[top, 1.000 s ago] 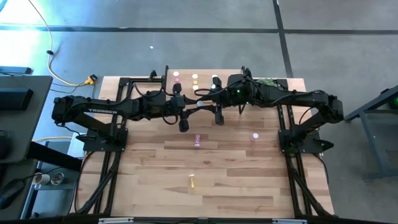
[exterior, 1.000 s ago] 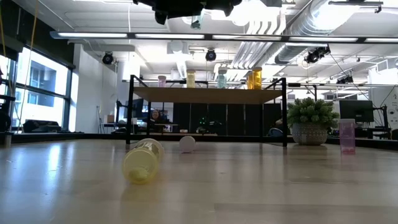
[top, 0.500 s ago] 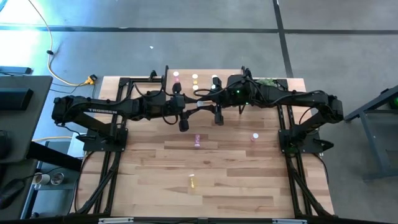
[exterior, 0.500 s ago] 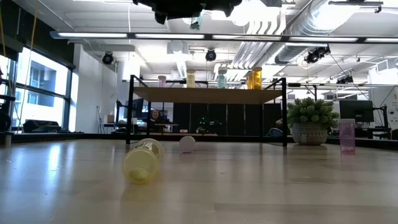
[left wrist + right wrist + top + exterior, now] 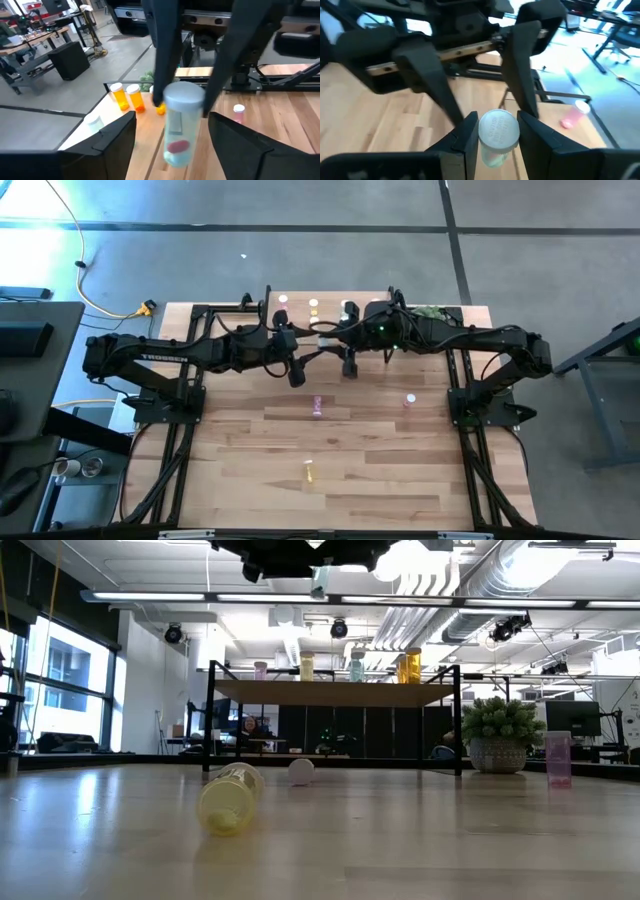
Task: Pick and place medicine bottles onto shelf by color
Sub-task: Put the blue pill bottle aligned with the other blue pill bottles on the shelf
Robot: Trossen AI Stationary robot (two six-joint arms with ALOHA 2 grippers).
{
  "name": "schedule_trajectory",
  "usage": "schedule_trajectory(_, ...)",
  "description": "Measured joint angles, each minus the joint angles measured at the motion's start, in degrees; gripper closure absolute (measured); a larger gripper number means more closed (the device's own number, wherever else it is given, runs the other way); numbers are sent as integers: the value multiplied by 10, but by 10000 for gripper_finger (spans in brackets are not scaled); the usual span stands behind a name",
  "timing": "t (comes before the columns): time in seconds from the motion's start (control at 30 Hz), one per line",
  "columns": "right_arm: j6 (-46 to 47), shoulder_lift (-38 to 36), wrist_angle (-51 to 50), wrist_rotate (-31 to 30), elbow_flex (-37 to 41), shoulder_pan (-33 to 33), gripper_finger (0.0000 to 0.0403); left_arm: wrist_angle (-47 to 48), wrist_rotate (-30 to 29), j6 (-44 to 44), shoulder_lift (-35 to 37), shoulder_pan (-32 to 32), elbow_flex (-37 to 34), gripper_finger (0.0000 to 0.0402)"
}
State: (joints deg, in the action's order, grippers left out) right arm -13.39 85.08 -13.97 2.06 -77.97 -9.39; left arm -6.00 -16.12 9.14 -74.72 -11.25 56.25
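Observation:
High above the table's far middle hangs a pale green medicine bottle [image 5: 176,131] with a white cap. My right gripper [image 5: 497,126], reaching in from the right, is shut on it. My left gripper [image 5: 172,120] faces it from the left and is open. Its fingers [image 5: 117,142] stand on either side of the bottle's body without touching it. In the high view the bottle [image 5: 324,339] sits between the left gripper [image 5: 306,343] and the right gripper [image 5: 338,340]. The shelf [image 5: 335,692] at the far edge carries pink, yellow, green and orange bottles standing upright. My right gripper pinches the bottle at its white cap end [image 5: 183,97] between its two fingers [image 5: 164,75], one on each side. The fingers come from the table's right, slanting a little down. The bottle is lifted clear, cap toward my right wrist, with its body reaching down toward the left gripper.
A yellow bottle [image 5: 230,798] lies on its side on the table near the middle, and a pink one [image 5: 300,771] lies behind it. Another pink bottle [image 5: 558,758] stands at the right. A potted plant [image 5: 497,735] stands beside the shelf's right end.
My left gripper has opened and let go of the green bottle, which stays high above the table in my right gripper. Both wrists have swung slightly toward the far edge.

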Motion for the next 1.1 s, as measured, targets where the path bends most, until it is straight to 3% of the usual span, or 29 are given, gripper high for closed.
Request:
schedule_trajectory(0.3, 5, -10, 1, -18, 0, -13, 299, 0, -1, 0, 0, 0, 0, 162)
schedule_trajectory(0.47, 7, -38, -2, -61, 0, -28, 299, 3, -43, 0, 2, 0, 0, 162)
schedule_trajectory(0.8, 6, -71, 0, -62, 0, -103, 299, 20, -56, 2, 28, 0, 0, 163)
schedule_trajectory(1.1, 5, -71, 25, 1, 0, -211, 299, 25, -56, 26, 48, -22, 0, 163)
